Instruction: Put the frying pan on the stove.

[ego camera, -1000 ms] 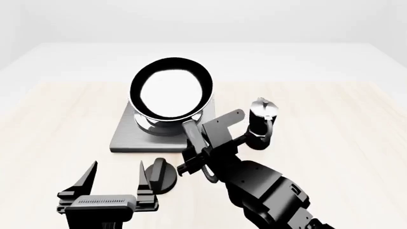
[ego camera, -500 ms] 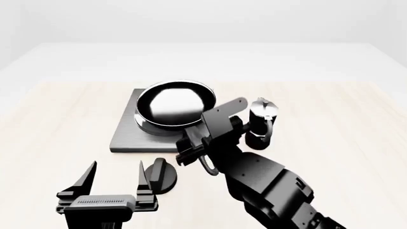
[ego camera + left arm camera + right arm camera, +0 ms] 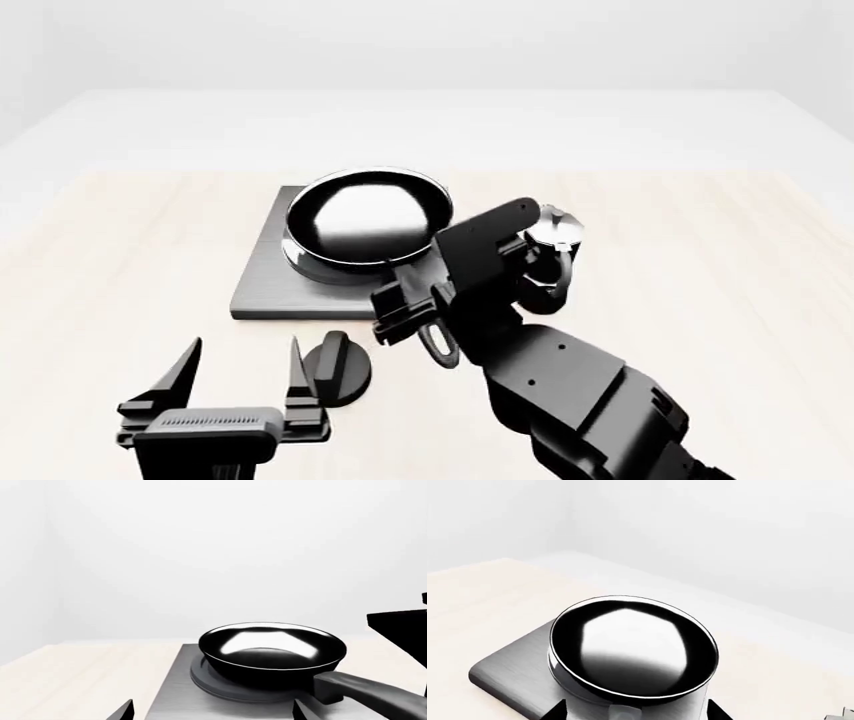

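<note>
The frying pan (image 3: 370, 222) is seated level on the stove (image 3: 267, 285), its handle released by the right gripper (image 3: 416, 312), while the left gripper (image 3: 240, 375) is held with jaws wide.

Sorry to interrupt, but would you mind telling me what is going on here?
The robot is putting the frying pan on the stove. The pan sits level on the burner rings, and the right hand is at its handle; it has let go. The left hand hovers open near a black knob.

Frying pan (image 3: 632, 652) sits level on the stove (image 3: 507, 672)
</note>
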Available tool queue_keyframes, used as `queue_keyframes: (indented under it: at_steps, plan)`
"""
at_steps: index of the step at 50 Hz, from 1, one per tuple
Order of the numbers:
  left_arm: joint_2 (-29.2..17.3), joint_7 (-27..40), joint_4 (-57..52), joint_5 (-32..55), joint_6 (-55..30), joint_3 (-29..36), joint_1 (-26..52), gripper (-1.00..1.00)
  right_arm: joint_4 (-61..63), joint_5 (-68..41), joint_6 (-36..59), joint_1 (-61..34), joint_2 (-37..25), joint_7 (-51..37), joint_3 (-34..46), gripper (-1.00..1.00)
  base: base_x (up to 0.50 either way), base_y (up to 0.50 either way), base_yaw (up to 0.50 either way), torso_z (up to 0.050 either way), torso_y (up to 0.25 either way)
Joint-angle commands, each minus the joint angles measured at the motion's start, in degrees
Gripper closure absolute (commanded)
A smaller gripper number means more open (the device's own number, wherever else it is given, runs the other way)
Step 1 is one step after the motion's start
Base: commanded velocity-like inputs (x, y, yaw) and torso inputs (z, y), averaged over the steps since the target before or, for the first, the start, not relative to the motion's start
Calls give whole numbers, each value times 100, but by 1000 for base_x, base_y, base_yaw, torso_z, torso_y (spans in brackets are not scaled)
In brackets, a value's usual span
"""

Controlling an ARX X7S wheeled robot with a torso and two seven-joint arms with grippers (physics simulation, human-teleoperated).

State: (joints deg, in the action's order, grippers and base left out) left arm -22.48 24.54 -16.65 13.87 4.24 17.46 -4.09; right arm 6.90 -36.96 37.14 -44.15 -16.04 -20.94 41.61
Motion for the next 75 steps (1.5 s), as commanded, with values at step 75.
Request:
queue_keyframes:
  at_steps: [75]
  plan:
    - [-441,337,-1148,186,92,-362,-577,-100,2445,1743,-2253,2270,-1450,-1667,-455,-100,0,0,0,0,0]
